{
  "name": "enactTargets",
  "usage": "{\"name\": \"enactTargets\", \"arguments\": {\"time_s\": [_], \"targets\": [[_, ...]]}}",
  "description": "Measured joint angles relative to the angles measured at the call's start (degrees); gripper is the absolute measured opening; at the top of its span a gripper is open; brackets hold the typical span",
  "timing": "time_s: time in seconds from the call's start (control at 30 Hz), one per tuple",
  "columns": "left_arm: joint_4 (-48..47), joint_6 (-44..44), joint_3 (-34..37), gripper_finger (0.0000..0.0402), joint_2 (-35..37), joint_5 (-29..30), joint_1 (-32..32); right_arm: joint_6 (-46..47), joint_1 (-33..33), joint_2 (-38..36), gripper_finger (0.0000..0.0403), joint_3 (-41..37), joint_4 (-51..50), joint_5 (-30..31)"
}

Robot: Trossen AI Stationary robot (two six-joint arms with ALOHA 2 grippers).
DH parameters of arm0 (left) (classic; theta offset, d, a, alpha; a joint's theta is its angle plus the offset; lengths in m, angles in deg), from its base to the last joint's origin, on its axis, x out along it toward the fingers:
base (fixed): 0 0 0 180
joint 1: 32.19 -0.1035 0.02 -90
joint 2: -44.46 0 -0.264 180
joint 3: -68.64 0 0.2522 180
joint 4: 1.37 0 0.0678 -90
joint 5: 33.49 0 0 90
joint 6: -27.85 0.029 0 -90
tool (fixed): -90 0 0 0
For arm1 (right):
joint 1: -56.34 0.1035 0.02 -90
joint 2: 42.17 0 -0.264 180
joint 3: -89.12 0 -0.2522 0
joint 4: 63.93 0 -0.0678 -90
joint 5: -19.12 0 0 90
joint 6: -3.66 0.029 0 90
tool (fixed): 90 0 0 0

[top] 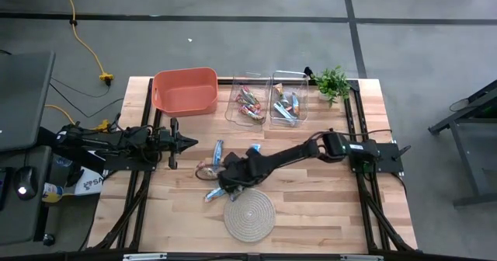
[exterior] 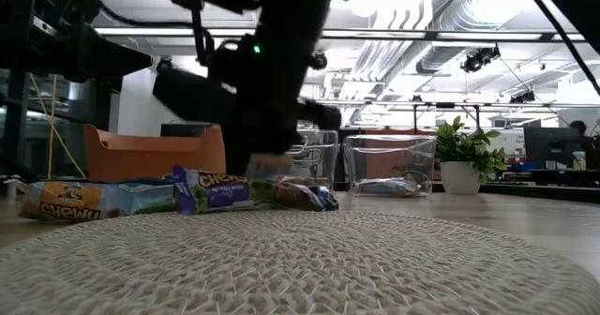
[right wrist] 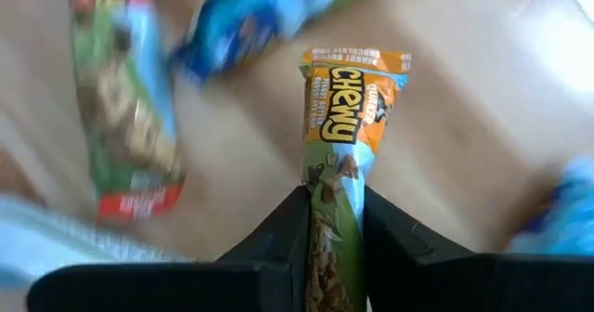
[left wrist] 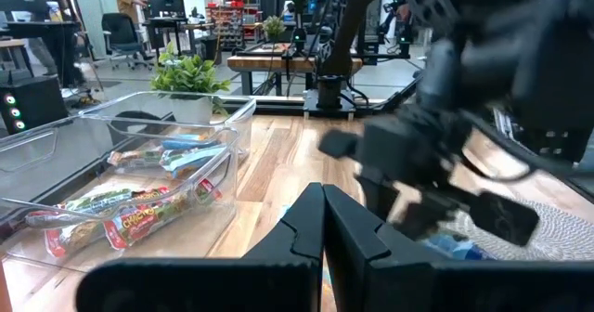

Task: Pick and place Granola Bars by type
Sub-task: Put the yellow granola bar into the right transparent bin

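Observation:
Several granola bars lie loose on the wood left of centre: a blue one (top: 218, 148), a small heap (top: 208, 168) and another blue one (top: 211, 193). In the low view they show as a Chewy bar (exterior: 84, 201) and a purple-and-green one (exterior: 225, 191). My right gripper (top: 227, 179) reaches over this heap and is shut on an orange-and-green Chewy bar (right wrist: 345, 108). My left gripper (top: 190, 143) waits shut, above the table's left half, pointing at the heap. Other bars lie in two clear bins (top: 247, 99) (top: 288, 98) at the far edge. My right gripper (right wrist: 336, 196) pinches the orange-and-green bar between its two fingers, by its green end (right wrist: 334, 187). The fingers lie along the bar, and its orange end (right wrist: 357, 75) sticks out past the fingertips. Whether the bar is lifted clear of the wood I cannot tell.
An orange tub (top: 185, 88) stands at the far left beside the clear bins. A potted plant (top: 332, 81) sits at the far right corner. A round coiled rope mat (top: 248, 214) lies at the near edge, just by the right gripper. Bare wood shows on the right half.

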Motion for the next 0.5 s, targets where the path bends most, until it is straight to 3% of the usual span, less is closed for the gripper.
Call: {"name": "enactTargets", "arguments": {"time_s": [0.5], "targets": [[0.0, 0.0, 0.0, 0.0, 0.0, 0.0, 0.0, -6.4, -3.2, -0.2, 0.0066, 20.7, -7.2, -1.8]]}}
